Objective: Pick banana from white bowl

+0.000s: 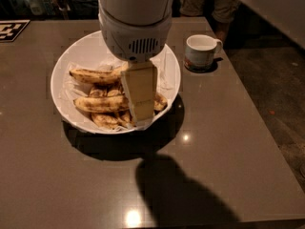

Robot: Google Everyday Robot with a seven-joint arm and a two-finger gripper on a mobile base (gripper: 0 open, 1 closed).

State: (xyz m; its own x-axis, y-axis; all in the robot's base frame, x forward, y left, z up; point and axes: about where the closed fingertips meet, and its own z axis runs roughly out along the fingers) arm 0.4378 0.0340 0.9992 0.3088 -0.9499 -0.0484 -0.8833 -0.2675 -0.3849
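Camera view, bottom of the frame first: what lies there?
— Bare worktop point(224, 147), with the arm's dark shadow point(181, 194) across it at bottom centre.

And above that?
— The white bowl point(58, 66), left of centre, lined with crumpled paper and holding several spotted bananas. The banana point(97, 104) to be picked is the long, nearly straight, brown-mottled one lying across the bowl's middle. A more curved banana point(95, 75) lies just above it in the frame.

Where is the hand?
— The hand point(142, 112) hangs straight down from the thick white wrist point(136, 27) at top centre, its pale flat side toward the camera. Its tip is above the bowl, over the banana's right part, which it hides. I cannot tell whether it touches the fruit, nor whether the hand is wide or narrow.

Why that pose?
— My judgement is that coming from above clears the bowl's rim and suits fruit lying flat.

Farther back?
— A white mug point(200, 51) stands at upper right, well apart from the bowl.
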